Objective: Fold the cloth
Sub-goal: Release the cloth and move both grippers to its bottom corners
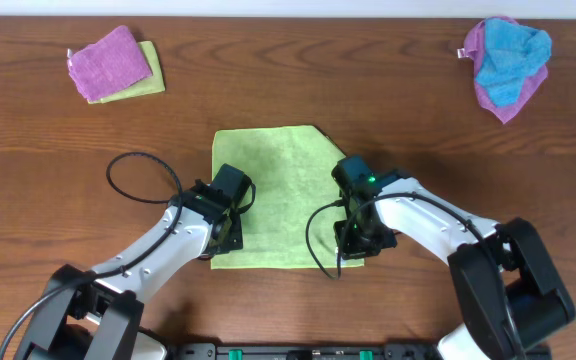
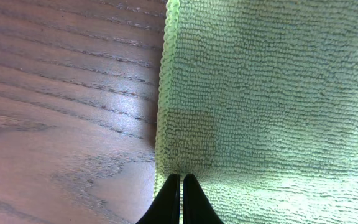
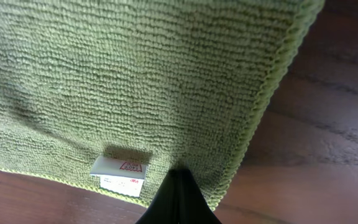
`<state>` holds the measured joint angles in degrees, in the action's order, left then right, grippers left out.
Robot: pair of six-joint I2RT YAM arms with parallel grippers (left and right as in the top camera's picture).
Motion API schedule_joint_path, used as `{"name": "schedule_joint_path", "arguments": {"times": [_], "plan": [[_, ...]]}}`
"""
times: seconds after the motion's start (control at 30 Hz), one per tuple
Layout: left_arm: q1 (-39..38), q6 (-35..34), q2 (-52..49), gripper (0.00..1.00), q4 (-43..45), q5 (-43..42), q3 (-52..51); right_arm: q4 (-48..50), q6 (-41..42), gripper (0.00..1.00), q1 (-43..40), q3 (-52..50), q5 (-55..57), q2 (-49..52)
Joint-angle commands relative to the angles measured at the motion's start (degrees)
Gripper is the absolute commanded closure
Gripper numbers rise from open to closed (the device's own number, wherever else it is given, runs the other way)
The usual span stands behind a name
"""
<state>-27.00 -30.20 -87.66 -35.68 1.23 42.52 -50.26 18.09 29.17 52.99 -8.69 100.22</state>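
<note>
Nubby green cloth (image 1: 273, 195); left gripper (image 2: 181, 182), right gripper (image 3: 178, 180) seemingly pinching corners

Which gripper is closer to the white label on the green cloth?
Right. The right gripper pinches the cloth at its near right corner, just beside the label. The left gripper is at the near left corner, across the cloth's width.

Shining evenly from overhead, glaring palely on the dark brown wooden surface (image 2: 73, 93), blurring the nearest black jaws.
</note>
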Motion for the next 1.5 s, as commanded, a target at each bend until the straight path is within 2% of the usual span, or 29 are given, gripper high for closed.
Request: {"name": "schedule_joint_path", "arguments": {"times": [0.0,0.17,0.43,0.67,0.83,0.9,1.07,1.27,1.47], "plan": [[0.4,-0.4,-0.4,0.94,-0.3,-0.8,1.3,1.4,1.4,0.93,-0.3,-2.0,4.8,2.4],[0.4,-0.2,-0.4,0.94,-0.4,-0.9,1.3,0.7,1.4,0.9,-0.3,1.3,4.6,2.4],[0.5,-0.2,-0.4,0.94,-1.0,-0.8,2.0,-2.2,0.1,0.56,-0.3,9.3,4.6,2.4],[1.1,1.4,-0.4,0.94,-3.5,1.1,7.2,-5.3,-1.2,0.55,-0.3,16.2,5.0,2.3],[5.3,1.5,-0.4,0.94,-5.2,1.2,8.7,-5.8,-1.4,0.47,-1.2,19.0,12.2,2.3],[8.2,1.7,-0.4,0.94,-6.1,-0.4,8.7,-5.7,-1.6,0.45,-2.7,19.4,12.5,2.3],[13.9,4.9,-0.4,0.94,-7.4,-8.6,8.7,-6.8,-6.5,0.47,-9.5,19.4,8.6,1.3],[14.1,6.0,4.5,0.94,-11.8,-8.1,8.7,-8.9,-11.1,0.42,-13.8,18.9,10.6,-10.1],[14.2,4.8,17.6,0.94,-15.4,-8.5,6.9,-8.9,-10.4,0.39,-13.9,9.8,9.7,-27.2]]}}
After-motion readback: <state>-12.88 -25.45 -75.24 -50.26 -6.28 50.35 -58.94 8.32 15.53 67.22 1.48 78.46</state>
